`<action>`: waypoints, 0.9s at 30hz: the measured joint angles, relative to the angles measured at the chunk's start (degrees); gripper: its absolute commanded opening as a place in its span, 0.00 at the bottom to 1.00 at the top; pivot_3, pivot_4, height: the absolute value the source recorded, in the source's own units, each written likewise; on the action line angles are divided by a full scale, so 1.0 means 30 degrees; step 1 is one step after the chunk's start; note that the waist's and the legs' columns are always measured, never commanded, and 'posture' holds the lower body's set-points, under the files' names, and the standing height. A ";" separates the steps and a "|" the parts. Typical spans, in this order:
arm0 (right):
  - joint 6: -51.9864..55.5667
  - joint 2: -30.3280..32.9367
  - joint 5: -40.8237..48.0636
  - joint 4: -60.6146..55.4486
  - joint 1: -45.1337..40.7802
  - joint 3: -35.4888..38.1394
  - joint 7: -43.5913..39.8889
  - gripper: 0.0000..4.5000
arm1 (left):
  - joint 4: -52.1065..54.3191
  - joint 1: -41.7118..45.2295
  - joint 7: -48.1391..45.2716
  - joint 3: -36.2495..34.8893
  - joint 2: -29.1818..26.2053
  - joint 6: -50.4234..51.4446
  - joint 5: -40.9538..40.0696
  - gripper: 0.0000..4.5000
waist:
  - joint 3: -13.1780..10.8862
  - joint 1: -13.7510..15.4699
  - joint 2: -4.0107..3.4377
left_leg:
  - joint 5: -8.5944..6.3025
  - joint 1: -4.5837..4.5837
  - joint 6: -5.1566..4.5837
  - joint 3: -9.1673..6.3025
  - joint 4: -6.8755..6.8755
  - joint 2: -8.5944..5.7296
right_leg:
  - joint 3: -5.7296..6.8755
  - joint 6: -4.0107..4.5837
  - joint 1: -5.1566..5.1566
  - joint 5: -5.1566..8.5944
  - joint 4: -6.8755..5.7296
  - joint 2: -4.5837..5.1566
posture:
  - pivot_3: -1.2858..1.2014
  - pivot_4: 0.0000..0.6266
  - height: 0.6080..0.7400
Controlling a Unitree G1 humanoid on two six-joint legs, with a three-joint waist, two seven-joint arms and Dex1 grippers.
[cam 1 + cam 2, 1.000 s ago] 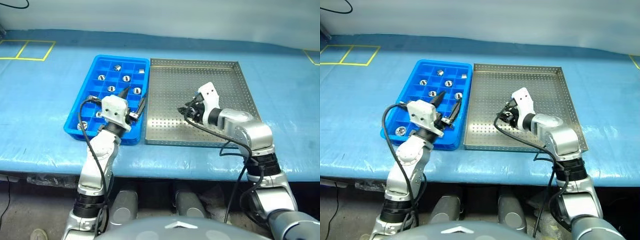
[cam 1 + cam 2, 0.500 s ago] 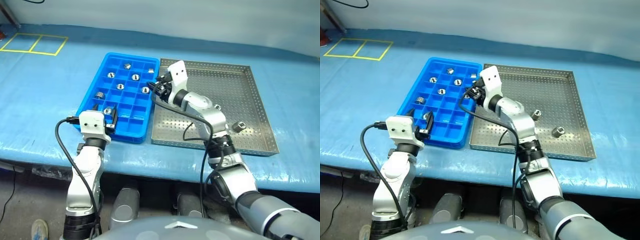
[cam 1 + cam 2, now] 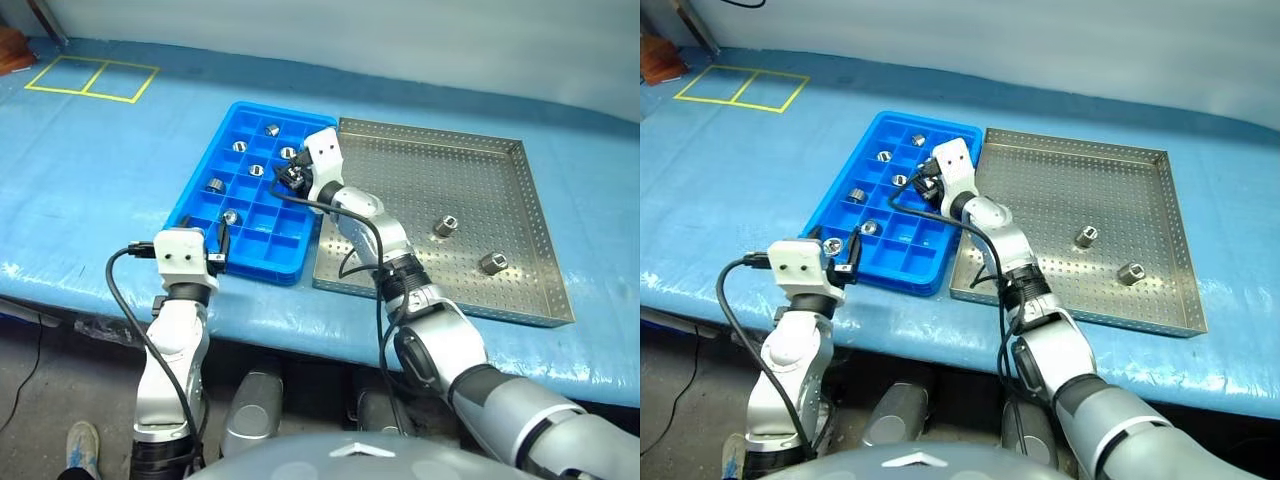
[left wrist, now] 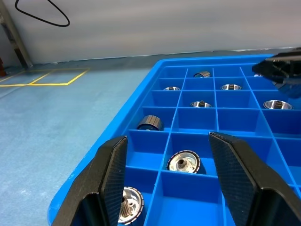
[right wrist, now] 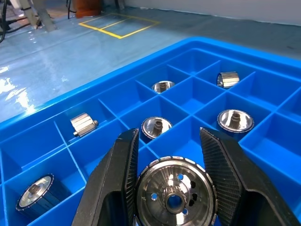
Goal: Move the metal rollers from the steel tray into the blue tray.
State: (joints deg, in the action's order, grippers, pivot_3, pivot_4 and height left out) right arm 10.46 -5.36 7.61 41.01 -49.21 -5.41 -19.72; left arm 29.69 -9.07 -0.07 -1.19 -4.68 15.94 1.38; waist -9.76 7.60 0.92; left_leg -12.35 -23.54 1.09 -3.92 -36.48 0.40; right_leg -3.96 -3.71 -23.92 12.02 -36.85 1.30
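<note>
The blue tray [image 3: 262, 268] lies left of the steel tray [image 3: 430, 180] on the blue table. Several metal rollers sit in the blue tray's compartments, one [image 4: 183, 162] just ahead of my left gripper. Two more rollers [image 3: 446, 225] [image 3: 492, 263] rest on the steel tray's right half. My right gripper [image 3: 290, 178] hangs over the blue tray's right side, shut on a shiny roller [image 5: 174, 200]. At the blue tray's near left corner my left gripper [image 3: 218, 245] stands open with nothing between its fingers.
Yellow tape squares [image 3: 90, 78] mark the table at the far left, with a brown object [image 3: 12, 48] in the far corner. The table's front edge runs just below both trays. A black cable [image 4: 42, 14] hangs against the wall behind.
The view has swung. My right gripper has carried its roller leftward from the steel tray to over the blue tray. My left gripper has drawn back to the tray's near corner.
</note>
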 measured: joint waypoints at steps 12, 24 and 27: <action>-0.2525 -0.0556 -0.0936 0.4893 -0.1789 0.0142 0.0283 0.66 | 0.0703 -0.0647 0.0328 -0.0216 0.0000 -0.0001 0.0322 0.67 | 0.0001 0.0643 0.0002 | 0.0052 -0.0023 0.0085 -0.0019 0.0206 0.0007 | 0.0020 0.0095 -0.0121 0.0010 -0.0013 -0.0011 | 0.71 0.24 1.00; -0.3661 0.1379 -0.1176 0.0811 0.0846 0.1227 0.1357 0.88 | 0.0695 0.0104 -0.0110 0.0104 0.0121 -0.0553 -0.0100 0.67 | 0.0003 0.1541 0.0005 | 0.0067 -0.0063 0.0110 -0.0041 0.0172 0.0000 | 0.0031 0.0091 -0.0118 0.0008 0.0000 -0.0008 | 0.68 0.24 1.00; -0.2433 0.2895 -0.1761 -0.1973 0.2672 0.1467 0.2543 0.88 | 0.0651 0.0532 -0.1031 0.0563 -0.0176 -0.0810 -0.0532 0.67 | 0.0008 0.1566 0.0007 | 0.0067 -0.0062 0.0110 -0.0031 0.0167 -0.0002 | 0.0025 0.0101 -0.0118 0.0011 0.0002 -0.0004 | 0.67 0.24 1.00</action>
State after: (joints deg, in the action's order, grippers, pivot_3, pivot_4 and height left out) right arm 3.16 3.33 2.33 35.09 -41.19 -1.01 -12.09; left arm 31.65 -7.48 -3.16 0.50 -5.21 13.51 -0.21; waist -9.74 12.30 0.94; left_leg -12.15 -23.73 1.42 -4.01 -35.98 0.39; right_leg -3.89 -3.41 -24.28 12.06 -36.84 1.29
